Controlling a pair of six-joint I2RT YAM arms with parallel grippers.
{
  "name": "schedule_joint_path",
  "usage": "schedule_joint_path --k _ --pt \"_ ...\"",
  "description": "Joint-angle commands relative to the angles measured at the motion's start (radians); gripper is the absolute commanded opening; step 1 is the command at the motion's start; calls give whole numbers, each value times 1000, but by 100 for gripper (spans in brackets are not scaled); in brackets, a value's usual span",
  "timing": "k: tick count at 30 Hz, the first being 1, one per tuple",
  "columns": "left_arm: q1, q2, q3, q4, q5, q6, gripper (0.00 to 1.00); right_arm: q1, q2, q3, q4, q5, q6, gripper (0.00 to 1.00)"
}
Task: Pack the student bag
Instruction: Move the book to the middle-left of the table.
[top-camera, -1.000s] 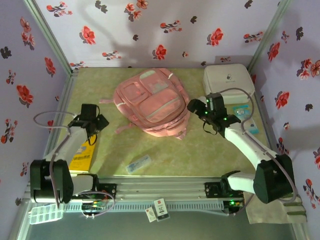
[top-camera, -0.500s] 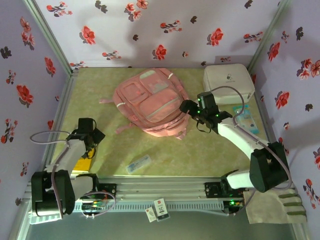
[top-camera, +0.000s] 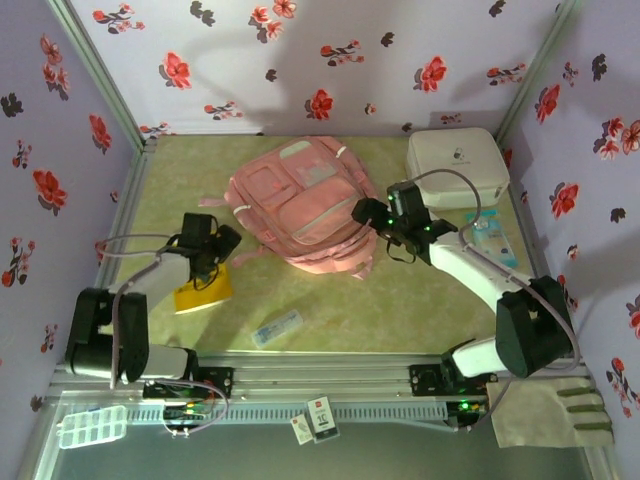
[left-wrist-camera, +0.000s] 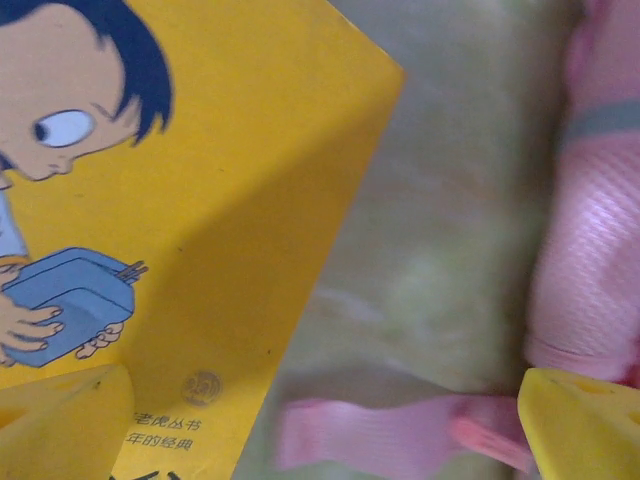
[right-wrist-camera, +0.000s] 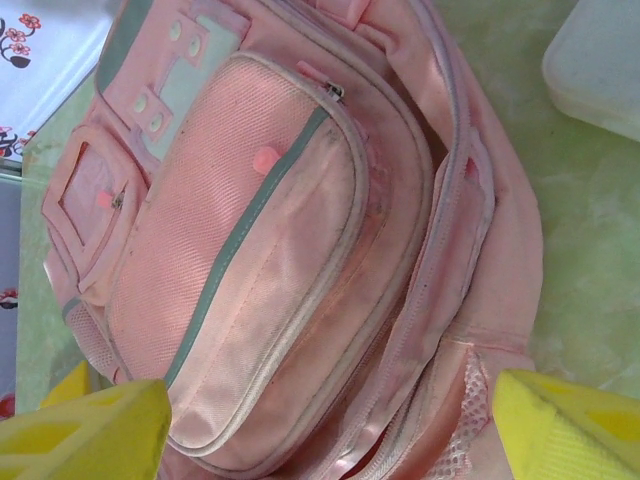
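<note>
top external: one student bag (top-camera: 300, 205), one white case (top-camera: 455, 165)

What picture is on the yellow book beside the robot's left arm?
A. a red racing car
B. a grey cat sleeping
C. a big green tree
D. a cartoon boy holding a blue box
D: in the left wrist view, the flat yellow paper book has a dark-haired cartoon boy on its cover, holding a blue box in his hands.
</note>
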Motion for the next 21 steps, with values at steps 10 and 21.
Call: schedule_joint_path --k 10,21 --pt "-25 -20 195 -274 -11 185 100 85 55 105 -22 -21 -87 84" --pt "247 -254 -3 -390 -48 245 100 342 380 422 -78 -99 -234 72"
